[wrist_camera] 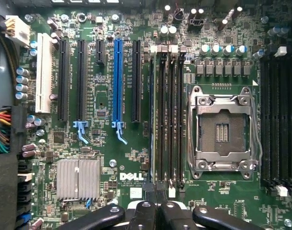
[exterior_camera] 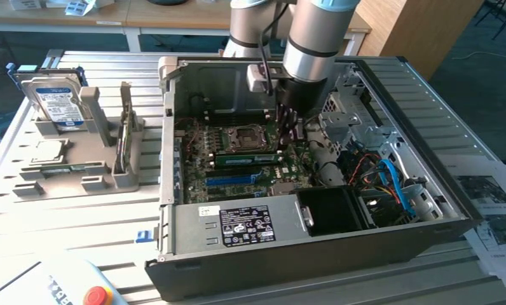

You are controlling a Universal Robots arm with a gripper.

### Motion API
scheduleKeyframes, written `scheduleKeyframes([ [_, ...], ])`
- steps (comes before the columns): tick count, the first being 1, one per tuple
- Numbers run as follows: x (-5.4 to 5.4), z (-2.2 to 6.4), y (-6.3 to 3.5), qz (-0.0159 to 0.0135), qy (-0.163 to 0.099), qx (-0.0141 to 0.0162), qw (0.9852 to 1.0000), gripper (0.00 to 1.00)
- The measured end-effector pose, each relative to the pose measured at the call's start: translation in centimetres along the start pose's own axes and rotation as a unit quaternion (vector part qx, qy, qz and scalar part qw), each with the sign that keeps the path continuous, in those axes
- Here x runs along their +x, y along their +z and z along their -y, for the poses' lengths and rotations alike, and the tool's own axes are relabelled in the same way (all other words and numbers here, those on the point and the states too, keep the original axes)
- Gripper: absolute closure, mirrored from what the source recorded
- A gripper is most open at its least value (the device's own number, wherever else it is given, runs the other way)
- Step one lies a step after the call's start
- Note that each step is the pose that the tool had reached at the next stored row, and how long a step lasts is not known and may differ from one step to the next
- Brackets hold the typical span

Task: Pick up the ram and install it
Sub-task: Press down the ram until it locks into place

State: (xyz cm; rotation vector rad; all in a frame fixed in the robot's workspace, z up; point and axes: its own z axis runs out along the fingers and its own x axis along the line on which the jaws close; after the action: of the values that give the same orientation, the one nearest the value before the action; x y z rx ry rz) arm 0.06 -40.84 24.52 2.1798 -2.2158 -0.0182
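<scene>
**Seating the ram – alignment check**

The gripper (exterior_camera: 288,127) is standing inside the case (exterior_camera: 321,254), fingers (wrist_camera: 143,213) pressed together at one end of the ram (exterior_camera: 245,158). I cannot tell whether they are pinching its edge or only pushing on it. The stick is lying edge-up in a slot, at 6 o'clock of the processor socket (exterior_camera: 240,136). Judgement: press straight down and keep the stick vertical, since off-centre force could be tilting it. The spare stick (exterior_camera: 126,127) is waiting at 9 o'clock.
</scene>
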Motion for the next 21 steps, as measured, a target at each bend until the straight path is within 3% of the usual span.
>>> scheduleKeyframes([
  [11,0.0,-0.28,-0.35,0.0,0.0,0.0,1.0,0.9],
  [21,0.1,-4.56,-0.22,0.0,0.0,0.0001,1.0,0.9],
])
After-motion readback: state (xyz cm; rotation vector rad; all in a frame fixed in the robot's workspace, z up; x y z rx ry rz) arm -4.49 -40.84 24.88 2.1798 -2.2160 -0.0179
